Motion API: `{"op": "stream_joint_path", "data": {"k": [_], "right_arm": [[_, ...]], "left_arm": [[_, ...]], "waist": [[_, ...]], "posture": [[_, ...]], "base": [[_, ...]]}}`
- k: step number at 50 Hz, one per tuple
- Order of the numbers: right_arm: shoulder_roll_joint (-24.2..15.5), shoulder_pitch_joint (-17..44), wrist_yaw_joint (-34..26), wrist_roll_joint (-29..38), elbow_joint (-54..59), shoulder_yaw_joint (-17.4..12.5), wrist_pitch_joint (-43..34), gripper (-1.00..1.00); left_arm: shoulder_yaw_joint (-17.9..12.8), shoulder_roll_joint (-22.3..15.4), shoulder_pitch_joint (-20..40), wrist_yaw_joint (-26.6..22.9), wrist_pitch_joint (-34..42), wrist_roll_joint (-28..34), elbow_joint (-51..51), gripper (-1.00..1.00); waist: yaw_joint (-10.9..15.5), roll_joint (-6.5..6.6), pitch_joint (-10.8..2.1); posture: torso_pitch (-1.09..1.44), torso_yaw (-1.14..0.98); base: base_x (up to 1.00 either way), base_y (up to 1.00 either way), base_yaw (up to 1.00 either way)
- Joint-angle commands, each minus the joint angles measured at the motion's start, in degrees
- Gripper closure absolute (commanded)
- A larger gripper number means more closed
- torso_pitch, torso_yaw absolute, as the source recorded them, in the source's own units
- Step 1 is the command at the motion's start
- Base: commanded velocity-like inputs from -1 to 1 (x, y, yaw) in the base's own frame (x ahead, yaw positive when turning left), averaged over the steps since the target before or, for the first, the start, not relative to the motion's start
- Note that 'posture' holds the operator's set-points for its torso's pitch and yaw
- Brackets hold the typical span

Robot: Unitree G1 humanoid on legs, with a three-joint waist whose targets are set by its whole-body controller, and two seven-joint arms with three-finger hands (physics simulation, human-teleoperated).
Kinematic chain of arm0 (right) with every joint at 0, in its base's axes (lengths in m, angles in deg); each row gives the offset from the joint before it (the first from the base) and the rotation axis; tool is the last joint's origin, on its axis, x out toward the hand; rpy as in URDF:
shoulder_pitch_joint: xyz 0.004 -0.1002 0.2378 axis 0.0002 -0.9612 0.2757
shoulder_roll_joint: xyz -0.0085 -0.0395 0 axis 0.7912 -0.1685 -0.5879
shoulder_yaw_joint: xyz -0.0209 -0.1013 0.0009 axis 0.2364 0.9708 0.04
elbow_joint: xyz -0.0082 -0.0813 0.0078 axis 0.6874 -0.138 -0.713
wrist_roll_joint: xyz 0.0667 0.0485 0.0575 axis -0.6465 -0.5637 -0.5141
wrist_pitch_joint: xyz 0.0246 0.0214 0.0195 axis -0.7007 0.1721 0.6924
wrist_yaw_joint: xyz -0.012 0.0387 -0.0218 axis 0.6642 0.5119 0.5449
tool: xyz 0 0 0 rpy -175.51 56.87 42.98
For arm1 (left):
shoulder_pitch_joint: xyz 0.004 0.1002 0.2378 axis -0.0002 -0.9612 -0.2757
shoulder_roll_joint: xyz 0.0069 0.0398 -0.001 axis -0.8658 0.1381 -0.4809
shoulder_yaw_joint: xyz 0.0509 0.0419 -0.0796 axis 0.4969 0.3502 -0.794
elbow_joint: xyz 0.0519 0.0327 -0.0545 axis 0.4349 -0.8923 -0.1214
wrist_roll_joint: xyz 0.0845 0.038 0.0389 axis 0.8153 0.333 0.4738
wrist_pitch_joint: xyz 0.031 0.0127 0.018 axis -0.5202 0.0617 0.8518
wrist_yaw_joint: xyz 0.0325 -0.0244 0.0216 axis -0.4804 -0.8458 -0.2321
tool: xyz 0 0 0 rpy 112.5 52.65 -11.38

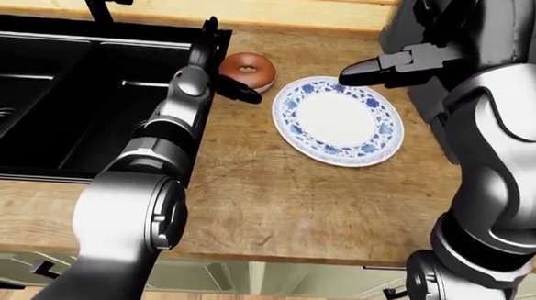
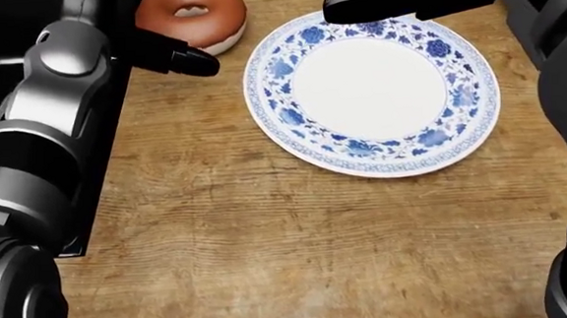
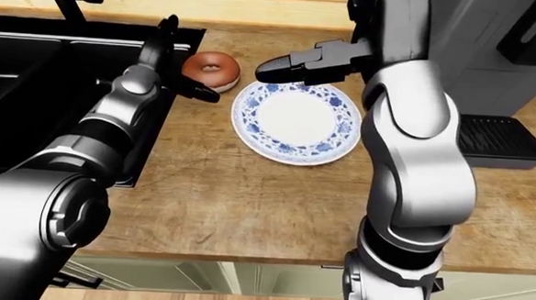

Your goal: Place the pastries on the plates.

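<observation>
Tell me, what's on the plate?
Nothing shows on the plate; the right robot hand hides a bit of its top rim. The donut sits beside it.

Your head view's top edge clips the donut [image 2: 192, 15]. Your left hand [image 1: 223, 84] hides its near side (finger contact unclear).

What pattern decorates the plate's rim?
A blue floral pattern on white; the plate shows best in the head view.
</observation>
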Motion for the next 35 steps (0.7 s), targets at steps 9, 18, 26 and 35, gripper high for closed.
{"op": "stream_joint_path", "data": {"k": [9,18,26,35], "right_arm": [[-0.85,1.36,0.26,0.2,-2.27,-0.68,0.66,-1.0],[-0.88,0.89,0.28,0.33,-2.55,-0.76,0.78,-1.0],[-0.89,1.17,0.24,0.28,-2.69,-0.77,0.54,-1.0],[-1.03,1.02,0.28,0.03,-3.28,-0.95,0.09,-1.0]], "left_arm": [[0.17,-0.33,2.14,1.16,-1.28,1.41,2.35,-0.89],[-0.16,0.13,2.11,1.67,-1.06,1.58,2.28,-0.41],[0.54,0.28,1.3,2.53,-1.36,3.11,2.2,0.02],[3.95,0.11,0.55,3.57,-2.29,10.6,1.97,0.06]], "waist": [[-0.01,-0.07,-2.17],[0.02,-0.11,-2.14],[0.05,-0.05,-2.17],[0.06,-0.09,-2.31]], "posture": [[0.22,0.0],[0.22,0.0],[0.22,0.0],[0.22,0.0]], "base": [[0.0,0.0,0.0],[0.0,0.0,0.0],[0.0,0.0,0.0],[0.0,0.0,0.0]]}}
